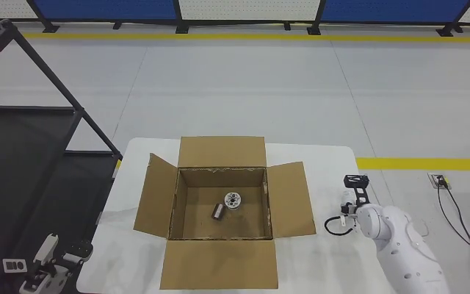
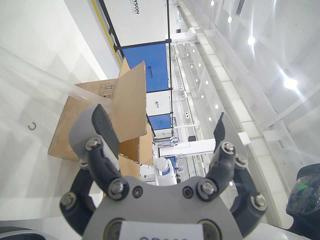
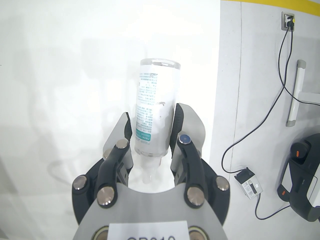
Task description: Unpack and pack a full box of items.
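Right wrist view: right gripper (image 3: 152,112) straddles a clear bottle (image 3: 155,96), nozzle indistinct near its palm. Left gripper (image 2: 159,112) spreads wide; one finger (image 2: 105,128) partly hides the cardboard box (image 2: 125,96) beyond.

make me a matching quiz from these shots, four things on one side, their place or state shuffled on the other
Things:
1. cardboard box
2. clear bottle
3. left pincer
4. dark cylinder

Place or state:
a. open, holding nothing
b. flaps folded out, standing on the white table
c. lying on the box's floor
d. between the right pincer's fingers, not yet clamped

Pairs: 1-b, 2-d, 3-a, 4-c
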Controlling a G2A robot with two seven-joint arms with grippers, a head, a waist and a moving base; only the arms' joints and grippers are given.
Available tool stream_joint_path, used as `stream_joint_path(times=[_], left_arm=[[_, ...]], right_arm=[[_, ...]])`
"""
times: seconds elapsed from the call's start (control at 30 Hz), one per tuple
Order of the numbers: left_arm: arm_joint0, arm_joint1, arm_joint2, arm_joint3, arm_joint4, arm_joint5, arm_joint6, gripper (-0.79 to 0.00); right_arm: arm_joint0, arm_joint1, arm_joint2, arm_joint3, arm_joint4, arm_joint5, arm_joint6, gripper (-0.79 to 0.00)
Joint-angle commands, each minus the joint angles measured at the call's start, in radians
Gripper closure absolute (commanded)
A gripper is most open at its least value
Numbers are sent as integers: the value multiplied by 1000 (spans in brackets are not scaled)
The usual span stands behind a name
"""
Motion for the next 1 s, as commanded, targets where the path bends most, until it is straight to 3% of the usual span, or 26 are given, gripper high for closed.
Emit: stream_joint_path(times=[0.0,0.27,0.37,0.47,0.73,0.97], left_arm=[[0,0,0,0,0,0,0,-785],[0,0,0,0,0,0,0,-785],[0,0,0,0,0,0,0,-785],[0,0,0,0,0,0,0,-785],[0,0,0,0,0,0,0,-785],[0,0,0,0,0,0,0,-785]], right_arm=[[7,-1,-1,13,0,-5,1,-379],[32,-8,-13,58,11,-24,10,-342],[38,-10,-16,67,12,-24,2,-203],[31,-10,-7,55,14,-24,-32,0],[-46,2,63,-110,8,3,-138,0],[-171,10,139,-402,-5,11,-332,0]])
